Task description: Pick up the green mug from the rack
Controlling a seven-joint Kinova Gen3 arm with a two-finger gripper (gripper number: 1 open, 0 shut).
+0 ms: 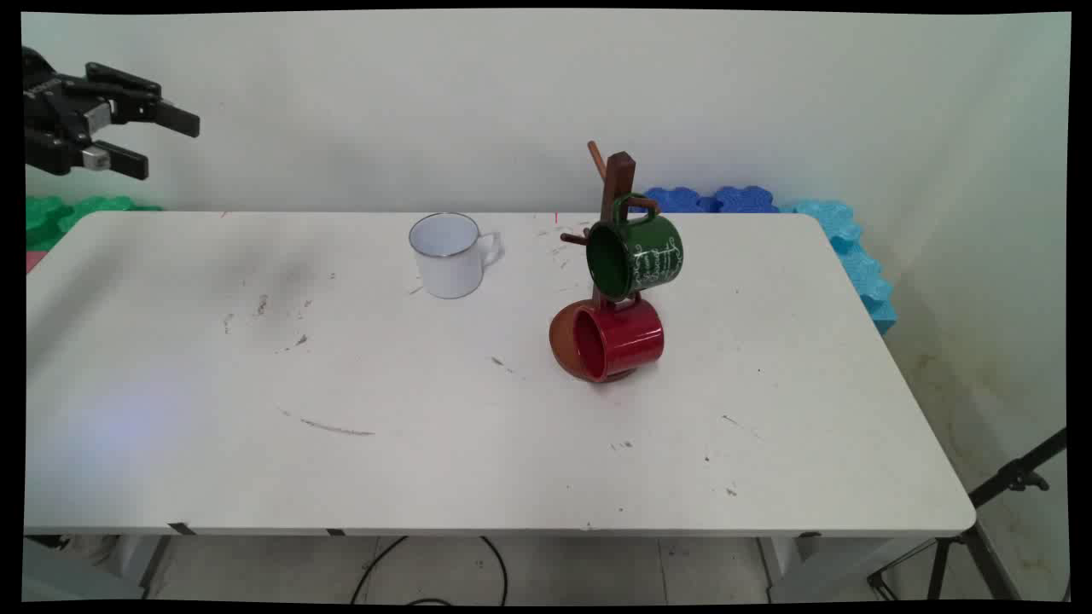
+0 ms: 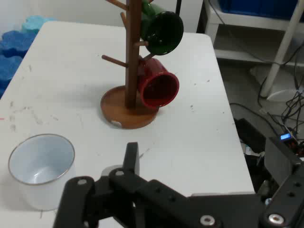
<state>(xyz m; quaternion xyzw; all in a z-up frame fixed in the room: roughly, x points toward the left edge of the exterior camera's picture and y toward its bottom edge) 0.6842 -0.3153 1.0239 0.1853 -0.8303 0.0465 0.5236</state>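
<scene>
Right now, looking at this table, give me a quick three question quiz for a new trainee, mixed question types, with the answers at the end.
1. True or false: the green mug hangs above the red mug on the wooden mug tree.
2. Which mug stands upright on the table, off the tree? A) red B) white C) green
3. Fill in: the gripper is raised at the main view's upper ____ and holds nothing.

Key
1. True.
2. B, the white mug.
3. Left.
</scene>
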